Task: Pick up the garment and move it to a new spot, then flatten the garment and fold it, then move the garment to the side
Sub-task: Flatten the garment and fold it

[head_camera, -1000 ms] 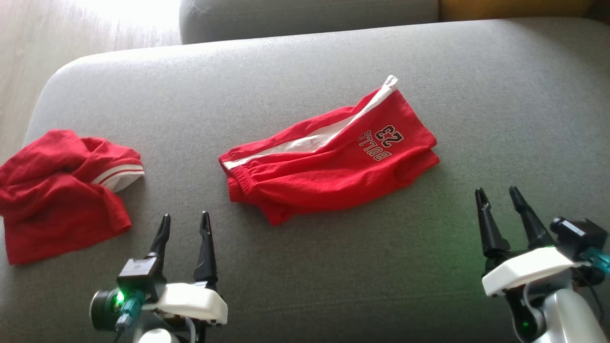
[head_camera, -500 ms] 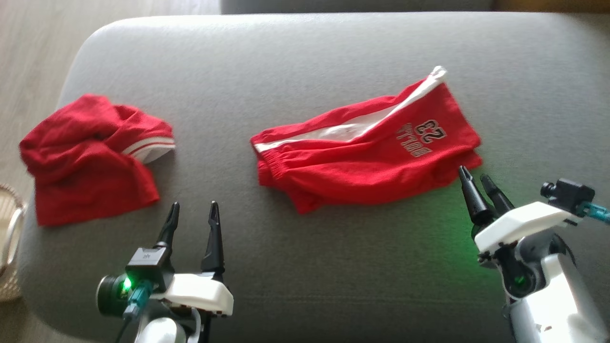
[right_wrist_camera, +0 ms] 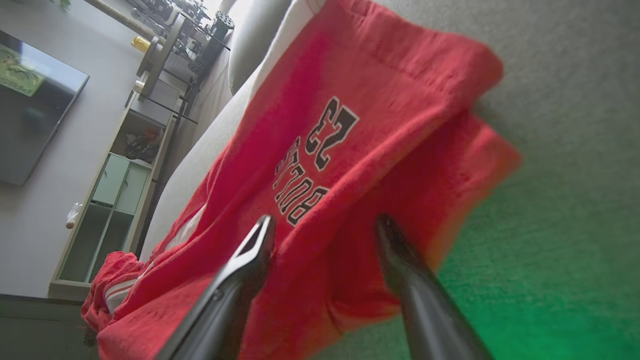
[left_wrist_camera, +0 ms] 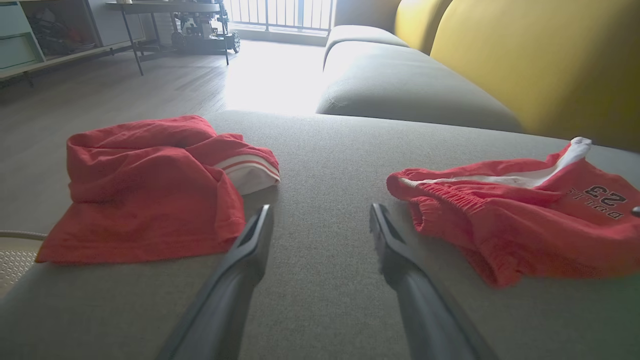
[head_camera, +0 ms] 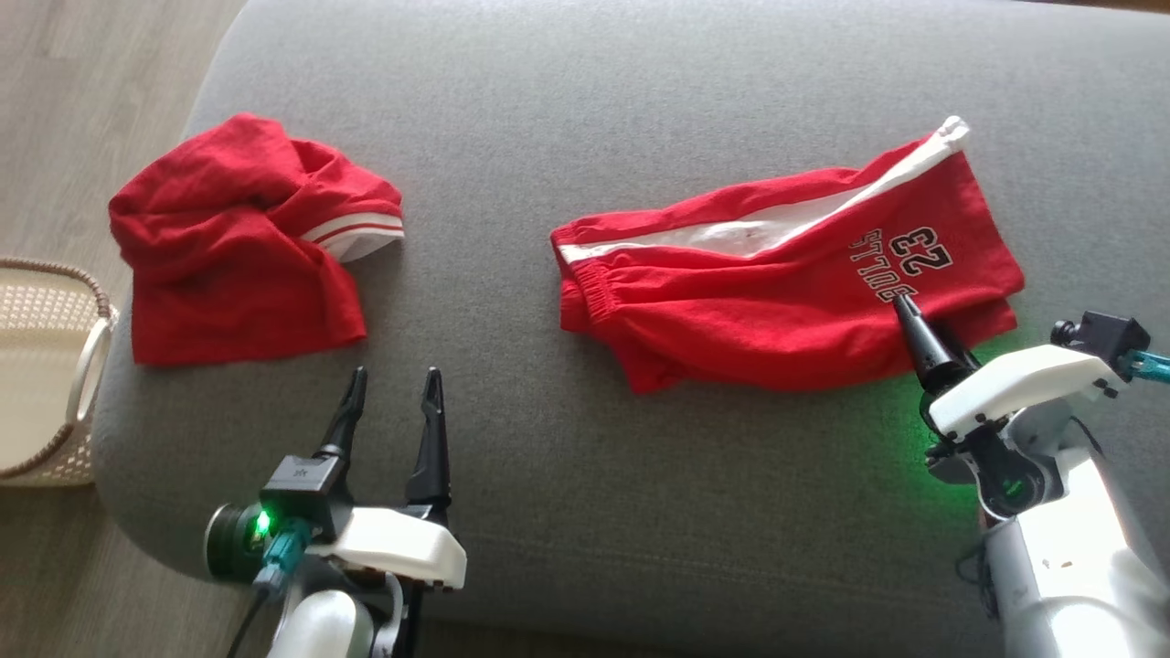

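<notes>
The garment, red shorts (head_camera: 777,292) with a white side stripe and "BULLS 23" print, lies folded on the grey sofa cushion (head_camera: 640,512). My right gripper (head_camera: 923,322) is open, fingertips over the shorts' near right corner. In the right wrist view the right gripper (right_wrist_camera: 325,220) has both fingers spread over the red cloth (right_wrist_camera: 310,150) just below the print. My left gripper (head_camera: 391,388) is open above bare cushion, apart from the shorts. In the left wrist view the left gripper (left_wrist_camera: 320,209) has the shorts (left_wrist_camera: 525,225) to its right.
A second red garment (head_camera: 238,238) with a striped white cuff lies crumpled at the cushion's left end (left_wrist_camera: 145,190). A woven basket (head_camera: 46,366) stands on the wooden floor beyond the left edge. A yellow sofa back (left_wrist_camera: 525,60) rises behind.
The head camera has shifted, so the whole picture slid right. My right gripper has reached forward from bare cushion onto the shorts' near right corner. The left gripper has stayed open and still.
</notes>
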